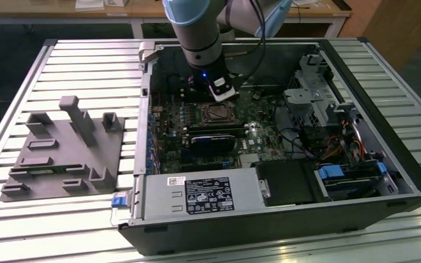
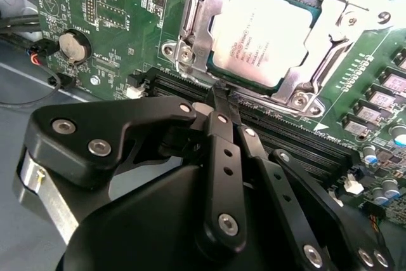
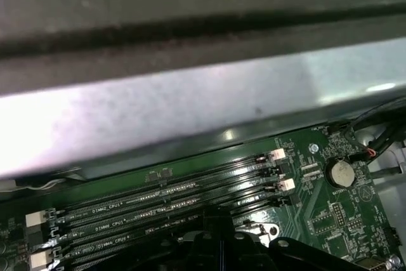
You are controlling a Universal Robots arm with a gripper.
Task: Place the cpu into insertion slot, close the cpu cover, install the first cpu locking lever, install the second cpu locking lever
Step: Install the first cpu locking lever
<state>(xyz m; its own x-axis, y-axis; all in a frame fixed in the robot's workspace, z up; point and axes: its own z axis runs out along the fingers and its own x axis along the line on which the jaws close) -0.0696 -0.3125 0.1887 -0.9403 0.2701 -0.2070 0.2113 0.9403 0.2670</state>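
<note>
The chip (image 2: 266, 33) lies flat in the socket (image 2: 190, 30) on the green board (image 2: 120, 4), its pale silvery-beige top matte and faintly printed, square with rounded corners. The thin metal cover (image 2: 330, 23) lies down over it, a bright stamped frame whose large window leaves the chip's top bare, with round screw heads at the corners of the socket's silvery rim. In the exterior view the socket (image 1: 218, 112) reads as a small dark square with a shiny edge, in the middle of the board inside the open computer case (image 1: 269, 219), which lies on its side on a ribbed aluminium table (image 1: 86, 60). The gripper (image 2: 219, 90) hangs just short of the socket's near edge, over the long black memory slots (image 2: 292, 134); its matte black fingers (image 2: 222, 125), jointed bars with bright rivets, are drawn together to a single narrow tip and hold nothing. In the first wrist view four of these slots (image 3: 158, 204) run side by side, glossy black with white end clips, and one round silver coin battery (image 3: 338, 172) sits beside them. On the table toward the exterior view's left stands one grey moulded fixture (image 1: 64, 150) with blocky upright posts.
</note>
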